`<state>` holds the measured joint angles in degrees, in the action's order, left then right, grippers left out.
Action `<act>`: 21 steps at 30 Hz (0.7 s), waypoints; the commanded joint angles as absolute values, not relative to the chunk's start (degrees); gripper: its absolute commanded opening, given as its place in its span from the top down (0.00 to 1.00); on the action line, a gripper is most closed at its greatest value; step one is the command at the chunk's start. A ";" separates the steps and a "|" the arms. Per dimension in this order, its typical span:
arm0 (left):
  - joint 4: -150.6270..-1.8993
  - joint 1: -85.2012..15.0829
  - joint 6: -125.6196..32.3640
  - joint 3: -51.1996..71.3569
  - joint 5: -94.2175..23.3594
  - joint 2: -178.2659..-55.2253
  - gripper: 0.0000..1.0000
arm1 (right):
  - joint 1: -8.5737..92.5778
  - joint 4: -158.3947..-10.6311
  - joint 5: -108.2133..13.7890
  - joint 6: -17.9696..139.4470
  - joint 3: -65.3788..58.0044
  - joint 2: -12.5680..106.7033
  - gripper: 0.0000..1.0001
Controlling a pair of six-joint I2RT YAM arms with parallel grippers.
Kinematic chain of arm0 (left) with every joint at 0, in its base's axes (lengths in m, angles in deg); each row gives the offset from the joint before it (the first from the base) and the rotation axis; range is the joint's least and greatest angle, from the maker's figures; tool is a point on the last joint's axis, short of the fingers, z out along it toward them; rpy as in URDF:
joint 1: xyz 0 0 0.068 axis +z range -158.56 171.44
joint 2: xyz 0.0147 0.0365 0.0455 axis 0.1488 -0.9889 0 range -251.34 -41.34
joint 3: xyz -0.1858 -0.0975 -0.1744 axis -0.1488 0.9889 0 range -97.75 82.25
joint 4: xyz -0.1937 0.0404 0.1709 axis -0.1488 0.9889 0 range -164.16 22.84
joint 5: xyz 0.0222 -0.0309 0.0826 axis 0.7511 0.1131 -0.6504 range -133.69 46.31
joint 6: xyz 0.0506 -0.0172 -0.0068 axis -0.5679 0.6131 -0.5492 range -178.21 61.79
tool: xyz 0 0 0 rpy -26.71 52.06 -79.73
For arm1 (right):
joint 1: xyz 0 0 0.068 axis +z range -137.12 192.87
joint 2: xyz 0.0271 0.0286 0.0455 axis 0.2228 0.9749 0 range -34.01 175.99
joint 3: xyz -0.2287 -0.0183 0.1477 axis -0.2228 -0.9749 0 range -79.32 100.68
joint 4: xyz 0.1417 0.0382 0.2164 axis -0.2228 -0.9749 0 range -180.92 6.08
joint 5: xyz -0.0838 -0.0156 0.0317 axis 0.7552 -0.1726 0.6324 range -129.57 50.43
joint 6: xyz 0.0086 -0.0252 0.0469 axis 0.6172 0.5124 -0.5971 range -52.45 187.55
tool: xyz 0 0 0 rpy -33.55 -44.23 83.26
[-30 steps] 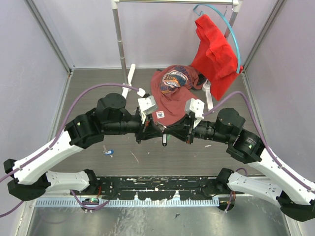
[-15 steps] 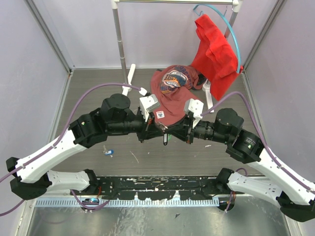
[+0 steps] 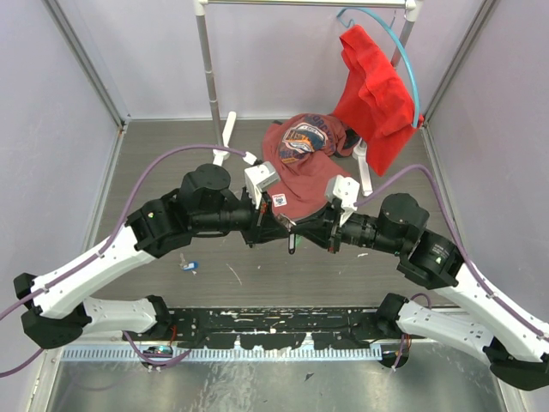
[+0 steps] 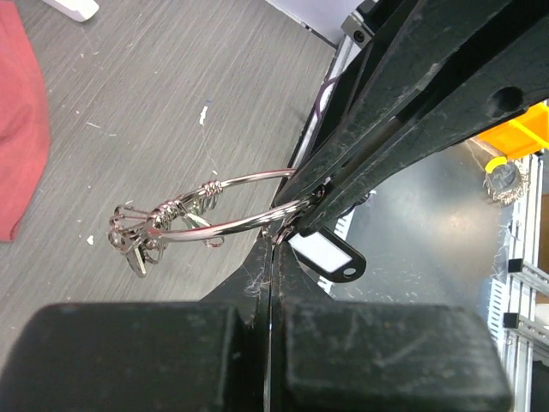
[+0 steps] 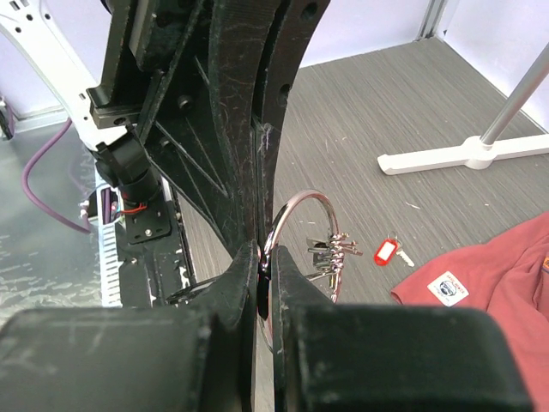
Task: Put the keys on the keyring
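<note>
- The keyring [image 4: 257, 216] is up off the worktop [image 4: 171, 103], pinched by the right arm where the two arms meet over the middle of it.
- The keys [image 4: 133, 245] already on the keyring bunch together at its far end, away from both pincers, and dangle in the air.
- The left pincer [image 4: 273, 240] is closed tight, and the keyring's wire runs past its tips; it is gripping the black tag's small ring.
- The right pincer [image 5: 262, 257] is pressed shut on the keyring, clamping the wire just beside the left one, with its fingers crossing over the ring from the opposite side.
- A black tag with a white label [image 4: 328, 256] hangs just below the point where both pincers meet. It hangs from the small ring in the left pincer.
- A loose red-tagged key [image 5: 388, 251] lies flat on the worktop beyond the keyring, seen from the right wrist, apart from the ring.
- A small blue tag [image 3: 190, 266] lies on the worktop to the left of the keyring, under the left arm.
- A red shirt [image 5: 497, 266] is spread on the worktop behind the keyring, near the red-tagged key.
- The white foot of a clothes rack [image 5: 463, 154] stands further back, well apart from the keyring.
</note>
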<state>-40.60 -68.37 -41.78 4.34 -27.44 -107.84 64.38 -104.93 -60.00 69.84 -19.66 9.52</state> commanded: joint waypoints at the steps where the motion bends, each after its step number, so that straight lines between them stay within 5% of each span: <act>1: -43.35 -67.19 -38.79 6.50 -28.70 -109.00 1.00 | 64.93 -98.07 -62.05 68.96 -18.54 6.66 1.00; 21: -41.98 -67.19 -37.20 7.17 -29.01 -108.66 1.00 | 65.01 -96.95 -57.58 67.05 -18.68 4.43 1.00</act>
